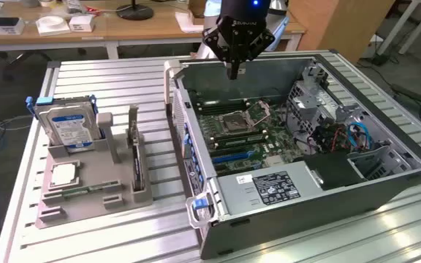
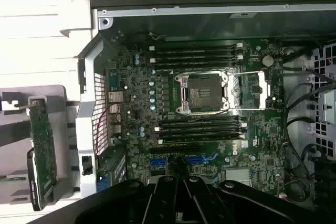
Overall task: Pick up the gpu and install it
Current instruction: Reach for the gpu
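The gripper (image 1: 234, 72) hangs over the open computer case (image 1: 328, 181), near its far wall, with its black fingers pressed together and nothing between them. In the wrist view the gripper (image 2: 181, 178) looks straight down on the motherboard (image 2: 210, 129).

The gpu (image 1: 133, 156) is not yet picked up. It stands on its long edge in a slot of the grey parts holder (image 1: 115, 200) on the counter (image 1: 108, 82), just beside the case's left wall and well apart from the gripper. The wrist view catches the gpu (image 2: 42, 148) edge-on, outside the perforated wall of the case. By my reading the work is at the very start: the approach to the card.

A grasp on that card would call for the fingers to part, line up across its thin faces and come down on its free upper edge, clear of the holder's walls.

The gpu is a thin, flat, dark green board. The holder is matt grey plastic, blocky and stepped. A boxy silver hard drive (image 1: 68, 129) with a blue-and-white label stands upright in it. The counter is ribbed, light metal. Inside the case lie the green, densely populated board, a square metal processor socket (image 1: 238, 118) and blue expansion slots (image 1: 232, 156).
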